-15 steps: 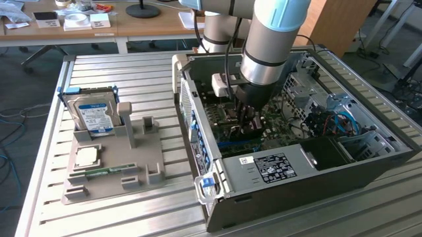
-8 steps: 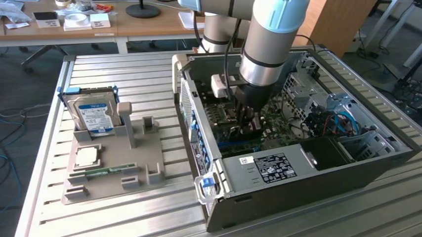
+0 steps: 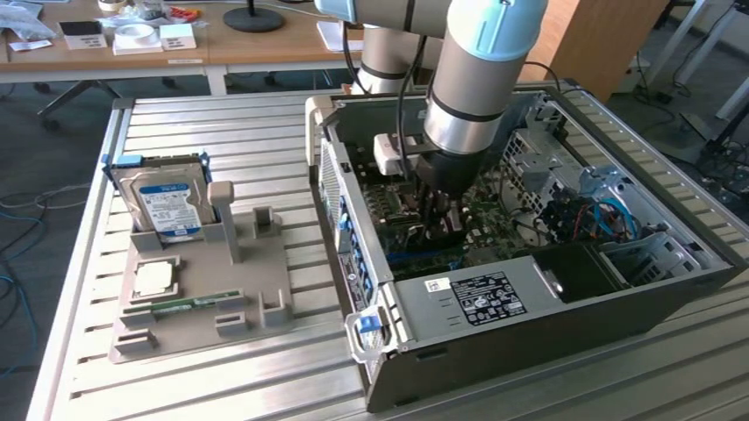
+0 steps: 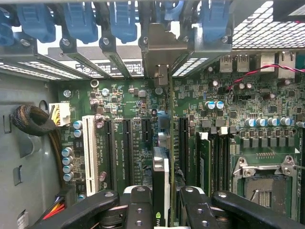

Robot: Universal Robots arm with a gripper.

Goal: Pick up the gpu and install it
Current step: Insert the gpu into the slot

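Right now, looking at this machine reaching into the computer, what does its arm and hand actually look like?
The arm is a thick silver-grey tube with pale blue caps at its joints and a black ring lower down. A black cable runs alongside to a small white box at the wrist. The hand is black, its two fingers built from bolted metal links.

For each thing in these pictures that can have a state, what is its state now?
gpu: held on edge between the jaws, over the motherboard slots.
gripper: shut on the gpu, inside the computer case.
computer case: lying on its side, side panel off, motherboard exposed.
hard drive: standing in the grey holder.
memory stick: standing on its long edge in the holder.
CPU socket: empty.
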